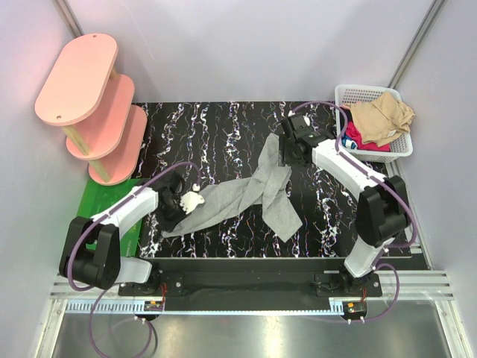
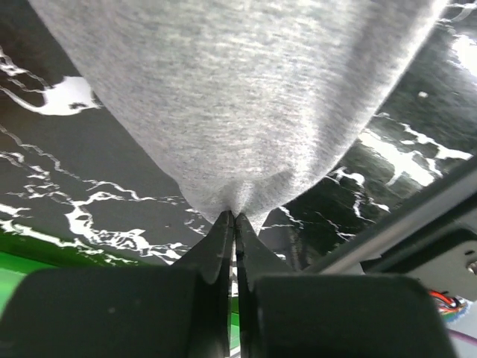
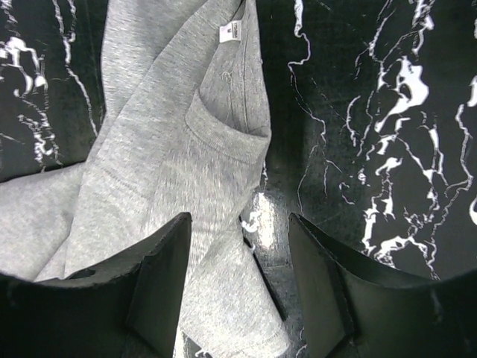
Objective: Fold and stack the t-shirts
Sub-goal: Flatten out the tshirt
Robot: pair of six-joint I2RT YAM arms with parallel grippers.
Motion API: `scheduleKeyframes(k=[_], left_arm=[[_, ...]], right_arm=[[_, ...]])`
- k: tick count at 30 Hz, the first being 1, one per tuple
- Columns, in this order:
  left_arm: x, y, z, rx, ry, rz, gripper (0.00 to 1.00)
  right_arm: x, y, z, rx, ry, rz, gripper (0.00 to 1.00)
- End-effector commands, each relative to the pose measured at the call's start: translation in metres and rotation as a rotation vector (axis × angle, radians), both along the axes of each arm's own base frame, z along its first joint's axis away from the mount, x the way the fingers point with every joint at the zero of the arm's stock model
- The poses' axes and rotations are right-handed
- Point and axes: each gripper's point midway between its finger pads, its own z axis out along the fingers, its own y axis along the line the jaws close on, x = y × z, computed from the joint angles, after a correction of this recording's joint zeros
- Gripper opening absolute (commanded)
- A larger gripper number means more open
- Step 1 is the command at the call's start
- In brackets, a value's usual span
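Top external view. Shows a heather grey t-shirt (image 1: pixel 246 190) strung out in a rumpled diagonal band across the black marble-patterned table (image 1: pixel 223 127), low near the left arm and high near the right, with one loose flap trailing toward the near edge. Finds the left gripper (image 1: pixel 182 201) at the band's lower end, near the green mat (image 1: pixel 104 201), and the right gripper (image 1: pixel 287 149) at the upper end. Places a white lattice basket (image 1: pixel 350 93) at the far right corner, holding a tan shirt (image 1: pixel 384 115) piled on a red shirt (image 1: pixel 358 138). Puts a pink tiered shelf (image 1: pixel 89 104) at the far left.

Left wrist view. Shows the left gripper (image 2: pixel 233 220) pinched fully together on a gathered edge of the heather grey t-shirt (image 2: pixel 246 97), the cloth fanning wide away from the fingertips, with the table (image 2: pixel 74 171) showing on both sides. Catches a sliver of the green mat (image 2: pixel 15 276) at the lower left.

Right wrist view. Shows the right gripper (image 3: pixel 242 276) spread wide, holding nothing. Has one finger (image 3: pixel 164 276) over the folded heather grey t-shirt (image 3: pixel 171 149), the other over bare table (image 3: pixel 373 149). Cannot tell whether either fingertip touches down. Picks out a white label (image 3: pixel 229 31) on the cloth at the top of the frame.
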Motion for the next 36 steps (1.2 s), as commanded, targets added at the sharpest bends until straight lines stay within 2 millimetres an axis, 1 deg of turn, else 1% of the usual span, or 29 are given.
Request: scheduleKeyframes(k=[1,4,5,6,7,9,10,11,12,15,17,18,19,20,21,22,23,24,25,26,27,28,29,30,31,32,33,34,36], left_arm=[[0.032,0.001,0.014,0.026,-0.127,0.010,0.00],[0.046,0.003,0.029,0.041,-0.195,0.013,0.00],[0.049,0.007,0.032,0.061,-0.210,0.015,0.00],[0.055,0.008,0.038,0.066,-0.237,0.018,0.00],[0.058,0.008,0.044,0.063,-0.257,0.016,0.00],[0.065,0.018,0.054,0.102,-0.294,0.028,0.00],[0.068,0.020,0.060,0.100,-0.314,0.032,0.00],[0.068,0.023,0.063,0.103,-0.317,0.037,0.00],[0.073,0.029,0.069,0.105,-0.336,0.051,0.00],[0.077,0.043,0.077,0.121,-0.357,0.073,0.00],[0.080,0.053,0.082,0.132,-0.370,0.086,0.00],[0.082,0.061,0.083,0.143,-0.375,0.096,0.00],[0.084,0.067,0.087,0.147,-0.383,0.106,0.00],[0.088,0.071,0.094,0.147,-0.403,0.113,0.00],[0.091,0.081,0.099,0.155,-0.416,0.128,0.00],[0.095,0.084,0.105,0.158,-0.432,0.134,0.00],[0.100,0.088,0.117,0.157,-0.457,0.144,0.00],[0.101,0.096,0.123,0.163,-0.468,0.160,0.00],[0.103,0.098,0.129,0.163,-0.480,0.165,0.00],[0.105,0.098,0.141,0.159,-0.498,0.168,0.00],[0.105,0.099,0.148,0.157,-0.516,0.171,0.00],[0.105,0.099,0.154,0.153,-0.527,0.172,0.00],[0.103,0.098,0.162,0.148,-0.538,0.170,0.00],[0.102,0.098,0.168,0.148,-0.551,0.172,0.00],[0.100,0.095,0.175,0.132,-0.570,0.168,0.00],[0.097,0.091,0.182,0.113,-0.584,0.164,0.00],[0.095,0.090,0.186,0.108,-0.590,0.161,0.00],[0.089,0.088,0.191,0.099,-0.603,0.155,0.00],[0.084,0.086,0.193,0.091,-0.614,0.146,0.00]], right_arm=[[0.024,0.010,-0.005,0.042,-0.013,-0.012,0.63],[0.035,0.013,-0.013,0.042,-0.003,-0.006,0.62],[0.040,0.011,-0.025,0.033,0.017,-0.014,0.62],[0.047,0.012,-0.025,0.034,0.013,-0.016,0.61],[0.051,0.012,-0.038,0.025,0.035,-0.020,0.59],[0.060,0.011,-0.044,0.031,0.045,-0.028,0.45],[0.062,0.011,-0.052,0.030,0.060,-0.035,0.35],[0.064,0.009,-0.054,0.034,0.064,-0.044,0.13],[0.065,0.007,-0.055,0.042,0.069,-0.049,0.03],[0.058,0.006,-0.051,0.062,0.070,-0.056,0.00],[0.053,0.002,-0.036,0.064,0.037,-0.063,0.00],[0.046,-0.005,-0.035,0.042,0.035,-0.074,0.00],[0.043,-0.009,-0.013,0.054,-0.013,-0.082,0.00],[0.039,-0.013,-0.003,0.057,-0.036,-0.093,0.00],[0.029,-0.019,-0.001,0.047,-0.039,-0.100,0.00],[0.023,-0.021,0.029,0.077,-0.103,-0.102,0.00],[0.017,-0.023,0.041,0.093,-0.131,-0.103,0.00],[0.006,-0.024,0.044,0.108,-0.131,-0.094,0.00],[-0.005,-0.026,0.072,0.151,-0.194,-0.088,0.00],[-0.015,-0.027,0.081,0.175,-0.211,-0.079,0.00],[-0.027,-0.027,0.079,0.202,-0.199,-0.070,0.00],[-0.043,-0.031,0.098,0.230,-0.238,-0.064,0.00],[-0.052,-0.033,0.101,0.238,-0.240,-0.062,0.00],[-0.065,-0.036,0.096,0.243,-0.219,-0.062,0.00],[-0.082,-0.041,0.103,0.254,-0.224,-0.058,0.00],[-0.092,-0.044,0.102,0.259,-0.214,-0.057,0.00],[-0.103,-0.046,0.095,0.263,-0.187,-0.065,0.00],[-0.119,-0.052,0.096,0.268,-0.182,-0.066,0.00],[-0.134,-0.060,0.080,0.250,-0.139,-0.095,0.00]])
